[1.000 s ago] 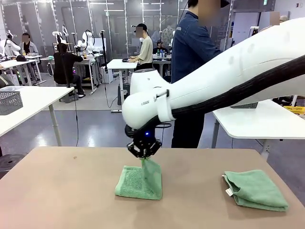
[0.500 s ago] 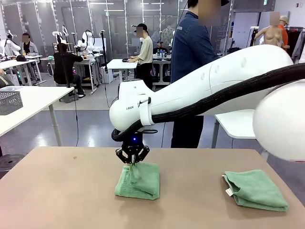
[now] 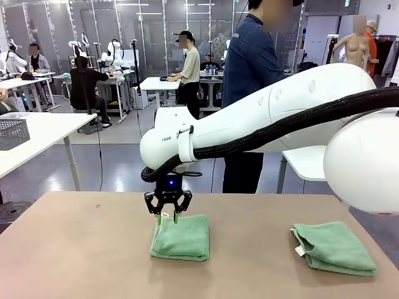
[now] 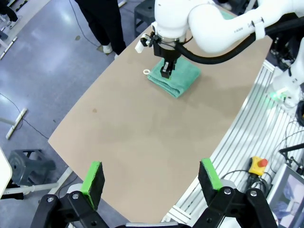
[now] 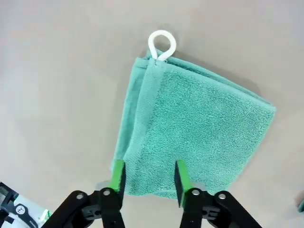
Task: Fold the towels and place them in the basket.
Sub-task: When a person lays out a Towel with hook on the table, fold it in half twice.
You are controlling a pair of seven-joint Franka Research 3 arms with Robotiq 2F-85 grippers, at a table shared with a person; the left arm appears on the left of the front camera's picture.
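On my front view the right pincer [image 3: 168, 213] hangs left of centre, just over the far left edge of a folded towel [image 3: 181, 237] lying flat on the counter [image 3: 81, 249]. Its fingers stand part-way apart with nothing between them. A second folded towel [image 3: 333, 248] sits at lower right, well apart. From my left wrist view, the left pincer [image 4: 154, 181] at the bottom is spread wide, empty, above bare counter.

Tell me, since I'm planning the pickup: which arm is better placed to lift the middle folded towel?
Right, probably. The right gripper hangs open directly over the folded towel, pads astride its edge. The left gripper is open too, but far back across the table.
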